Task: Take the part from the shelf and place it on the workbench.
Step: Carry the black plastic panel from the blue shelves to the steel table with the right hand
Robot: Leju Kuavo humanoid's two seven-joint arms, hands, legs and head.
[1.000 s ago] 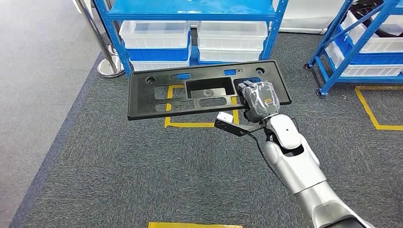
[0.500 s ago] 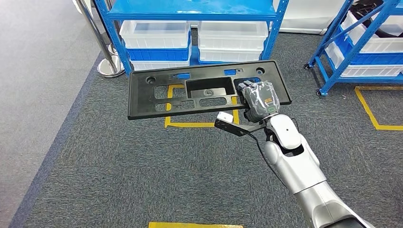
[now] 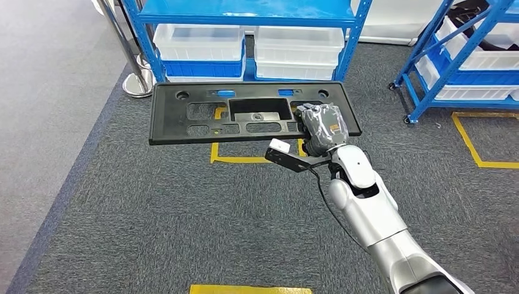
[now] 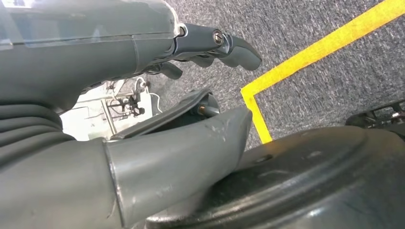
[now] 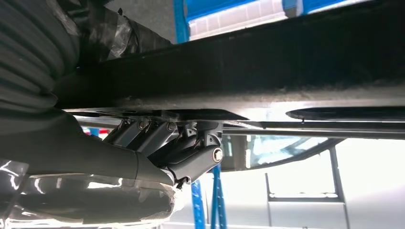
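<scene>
The head view looks forward and down from high on the robot, over grey carpet toward a blue shelf [image 3: 245, 18] at the far side, with the right hand [image 3: 321, 125] holding the black part [image 3: 245, 113] mid-frame. The right wrist view sits close behind that hand [image 5: 157, 143], looking along the underside of the part [image 5: 267, 71]; these two views share hand, part and shelf. The left wrist view looks down past the left hand [image 4: 143, 119] at the carpet and a yellow floor line [image 4: 305, 57], very near.
</scene>
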